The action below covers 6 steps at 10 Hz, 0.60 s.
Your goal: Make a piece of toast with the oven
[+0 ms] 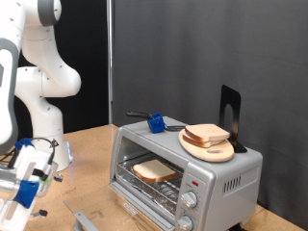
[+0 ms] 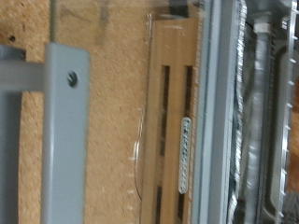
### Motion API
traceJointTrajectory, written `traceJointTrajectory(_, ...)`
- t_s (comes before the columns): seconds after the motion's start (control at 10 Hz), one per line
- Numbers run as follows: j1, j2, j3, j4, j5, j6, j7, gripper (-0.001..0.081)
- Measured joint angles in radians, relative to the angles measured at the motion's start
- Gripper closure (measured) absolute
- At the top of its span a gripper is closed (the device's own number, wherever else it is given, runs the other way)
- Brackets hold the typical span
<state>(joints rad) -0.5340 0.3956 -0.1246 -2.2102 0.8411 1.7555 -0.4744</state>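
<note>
Pincer (image 1: 27,183) apart — toast (image 1: 154,171) in oven (image 1: 188,164).

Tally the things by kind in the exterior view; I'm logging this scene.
Oven: 1
Piece of toast inside on the rack: 1
Pile of bread slices: 1
Round wooden board: 1
Blue-handled tool: 1
Black stand: 1
Gripper: 1
Total: 7

Oven (image 1: 192,173), lower centre: silver-grey metal. Piece of toast (image 1: 154,171) inside: pale crumb, tan-brown crust. Round board (image 1: 207,147) on the oven: light wood, stacked slices (image 1: 206,134) tan-edged. Small blue object (image 1: 156,122) at its back. Surface (image 1: 91,144): speckled cork-brown. Arm (image 1: 43,67), upper left: white. Backdrop black.
</note>
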Motion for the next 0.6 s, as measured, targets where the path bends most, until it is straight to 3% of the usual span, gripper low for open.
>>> traceJointTrajectory(0.6, 0.009, -0.002, 0.049, -0.131, 0.021, 0.098, -0.089, 0.0124)
